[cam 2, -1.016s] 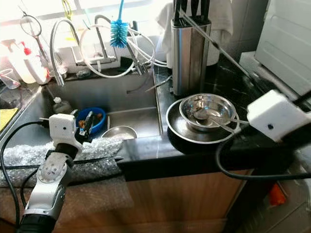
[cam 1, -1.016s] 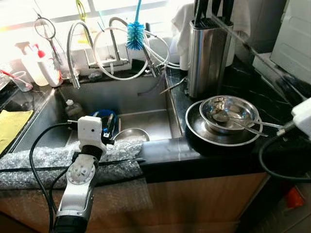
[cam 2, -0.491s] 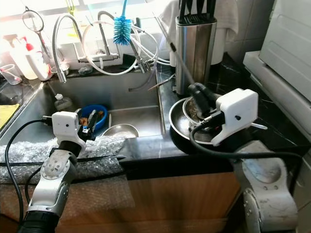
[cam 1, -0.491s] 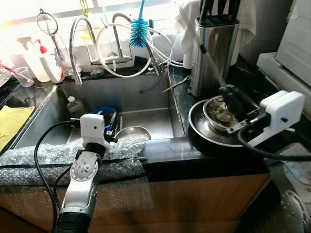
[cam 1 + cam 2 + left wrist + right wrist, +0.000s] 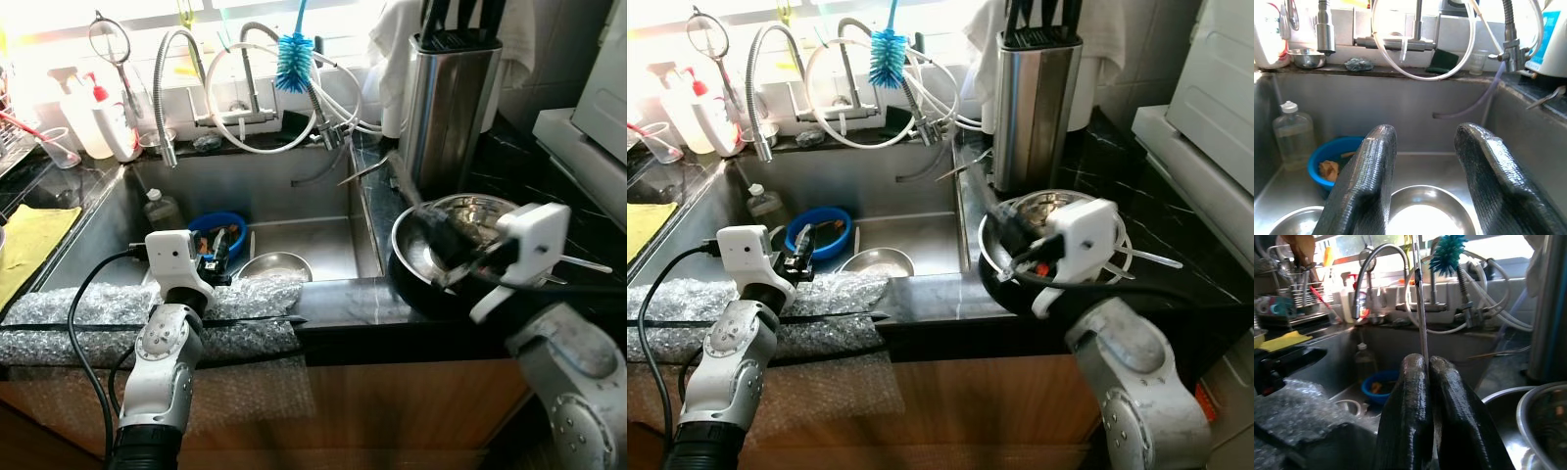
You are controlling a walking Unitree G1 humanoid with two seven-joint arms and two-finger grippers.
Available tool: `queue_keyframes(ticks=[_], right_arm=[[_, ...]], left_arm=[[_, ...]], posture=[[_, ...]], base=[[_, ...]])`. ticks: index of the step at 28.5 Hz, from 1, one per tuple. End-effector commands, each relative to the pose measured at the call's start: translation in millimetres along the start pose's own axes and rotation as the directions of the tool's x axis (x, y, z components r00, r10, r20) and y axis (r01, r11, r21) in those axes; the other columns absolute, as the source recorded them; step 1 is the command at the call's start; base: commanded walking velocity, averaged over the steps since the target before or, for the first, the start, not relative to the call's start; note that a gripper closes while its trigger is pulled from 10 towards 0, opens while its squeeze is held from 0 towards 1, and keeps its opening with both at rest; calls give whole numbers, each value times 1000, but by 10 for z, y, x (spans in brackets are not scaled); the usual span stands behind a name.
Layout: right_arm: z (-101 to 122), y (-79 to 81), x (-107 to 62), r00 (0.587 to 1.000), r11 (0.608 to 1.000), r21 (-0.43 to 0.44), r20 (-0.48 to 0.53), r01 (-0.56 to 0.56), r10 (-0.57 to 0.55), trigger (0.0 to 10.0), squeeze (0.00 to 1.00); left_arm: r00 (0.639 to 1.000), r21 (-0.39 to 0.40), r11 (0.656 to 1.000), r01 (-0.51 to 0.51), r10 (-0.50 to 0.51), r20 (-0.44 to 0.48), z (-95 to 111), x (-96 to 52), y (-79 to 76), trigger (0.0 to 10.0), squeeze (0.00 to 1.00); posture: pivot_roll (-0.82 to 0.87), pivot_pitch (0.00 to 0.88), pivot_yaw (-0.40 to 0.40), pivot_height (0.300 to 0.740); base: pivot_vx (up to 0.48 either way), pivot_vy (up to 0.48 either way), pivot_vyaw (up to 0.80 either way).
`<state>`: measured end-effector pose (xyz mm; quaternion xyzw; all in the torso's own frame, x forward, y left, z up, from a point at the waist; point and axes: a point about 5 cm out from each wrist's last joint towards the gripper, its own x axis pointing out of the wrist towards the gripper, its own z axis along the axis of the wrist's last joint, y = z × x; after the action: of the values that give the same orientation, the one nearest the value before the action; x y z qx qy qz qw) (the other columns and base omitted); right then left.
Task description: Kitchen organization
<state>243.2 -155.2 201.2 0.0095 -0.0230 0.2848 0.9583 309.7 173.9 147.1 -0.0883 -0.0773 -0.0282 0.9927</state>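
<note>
My right gripper (image 5: 438,241) is shut on a long thin metal stick (image 5: 1420,308). It hovers low over the left side of the stacked steel bowl (image 5: 480,210) and plate (image 5: 409,281) on the black counter. The stick (image 5: 402,188) slants up and away toward the sink corner. My left gripper (image 5: 1422,142) is open with nothing between its fingers. It rests at the sink's front edge (image 5: 211,266) on the bubble wrap (image 5: 88,318), pointing over a steel bowl (image 5: 275,265) in the sink.
A blue bowl (image 5: 217,228) with scraps and a small bottle (image 5: 162,208) sit in the sink. Behind the dishes stands a steel knife block (image 5: 446,108). Faucets, hoses and a blue bottle brush (image 5: 292,59) line the back. A yellow cloth (image 5: 24,245) lies at the left.
My right arm has swung in from the right edge and dropped toward the stacked dishes, with the stick now tilted lower. The head camera has shifted. The left arm stays put.
</note>
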Motion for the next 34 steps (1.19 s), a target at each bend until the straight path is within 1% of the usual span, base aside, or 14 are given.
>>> queue_keyframes(ticks=[1,2,5,7,8,11,13,14,20,23,24,25,31,34], right_arm=[[30,68,0,999,998,29,12,-49,49,10000,0],[9,83,-9,997,995,64,3,-71,71,10000,0],[-7,79,-23,997,994,75,-2,-76,77,10000,0],[-61,95,-39,994,987,125,-17,-104,107,10000,0],[-70,101,-43,993,986,128,-22,-111,115,10000,0],[-167,140,-85,983,978,134,-67,-160,170,10000,0],[-174,145,-87,981,974,151,-66,-169,181,10000,0],[-179,151,-84,979,969,168,-64,-179,192,10000,0],[-202,167,-72,977,964,189,-66,-188,204,10000,0],[-208,178,-54,976,961,201,-63,-192,208,10000,0],[-208,176,-42,976,960,204,-62,-192,208,10000,0],[-208,176,-42,976,960,204,-62,-192,208,10000,0],[-224,181,-18,977,960,210,-66,-187,205,10000,0],[-250,186,4,975,967,178,-97,-180,200,10000,0]], left_arm=[[1000,-19,1000,2,-1,22,95,40,22,10000,0],[1000,-22,1000,7,-7,21,95,41,18,10000,0],[1000,-33,999,10,-9,18,96,44,15,10000,0],[1000,-100,995,2,-1,8,99,60,9,10000,0],[1000,-116,993,0,0,5,100,63,8,10000,0],[999,-238,971,23,-28,-15,114,95,-14,10000,0],[999,-281,959,31,-36,-15,123,103,-22,10000,0],[999,-336,942,26,-32,-12,138,115,-23,10000,0],[998,-454,889,67,-68,14,219,145,-62,10000,0],[988,-504,850,152,-145,53,320,170,-152,10000,0],[978,-524,827,205,-191,81,388,183,-210,10000,0],[978,-524,827,205,-191,81,388,183,-210,10000,0],[939,-543,769,338,-312,143,542,184,-378,10000,0],[919,-552,741,383,-364,149,567,173,-454,10000,0]], posture=[[-167,0,89,740],[-166,0,88,740],[-165,0,86,740],[-164,0,86,740],[-164,0,86,740],[-161,0,84,740],[-163,0,85,740],[-163,0,85,740],[-159,0,82,740],[-154,0,79,740],[-151,0,78,740],[-151,0,78,740],[-147,0,78,740],[-148,0,81,740]], base=[[0,0,0],[0,0,0],[0,0,0],[0,0,0],[0,0,0],[0,0,0],[0,0,0],[0,0,0],[0,0,0],[0,0,0],[0,0,0],[0,0,0],[0,0,0],[0,0,0]])
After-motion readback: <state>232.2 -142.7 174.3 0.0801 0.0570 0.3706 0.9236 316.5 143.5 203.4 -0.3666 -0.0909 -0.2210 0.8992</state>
